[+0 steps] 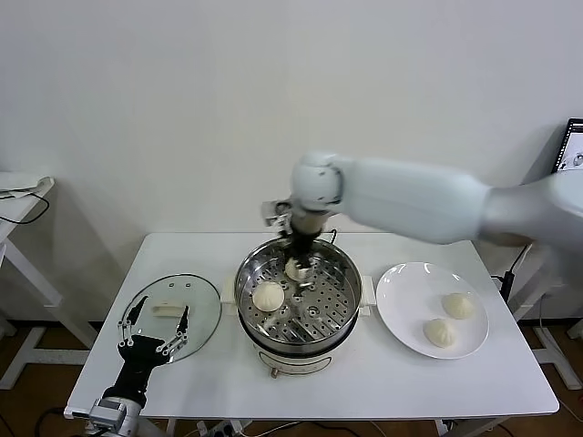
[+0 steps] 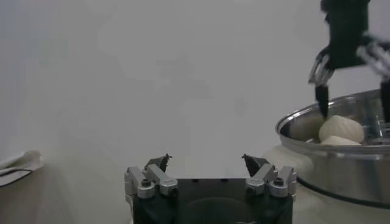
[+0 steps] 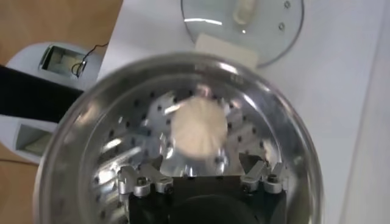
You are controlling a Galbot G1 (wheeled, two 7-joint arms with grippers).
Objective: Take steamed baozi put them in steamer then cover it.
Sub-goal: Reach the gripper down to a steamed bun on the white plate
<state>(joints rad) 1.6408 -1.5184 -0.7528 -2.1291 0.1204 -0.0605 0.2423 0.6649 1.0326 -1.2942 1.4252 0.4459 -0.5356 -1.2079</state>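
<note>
On the white bench [image 1: 392,382], from left: the left tool [image 1: 155,330] hovers wide open and empty over the glass cover [image 1: 202,300]; the steamer [image 1: 342,314] holds two baozi [image 1: 268,296], the right tool [image 1: 300,258] spread open just above the farther one; two more baozi [image 1: 458,306] sit on a plate [image 1: 401,296].

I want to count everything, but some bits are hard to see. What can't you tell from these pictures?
- Head view: the right end effector hides part of the back baozi in the steamer.
- Right wrist view: the lid is cut off by the picture edge, and the second baozi is out of frame.
- Left wrist view: the plate and lid do not show; the steamer wall hides the baozi bottoms.
</note>
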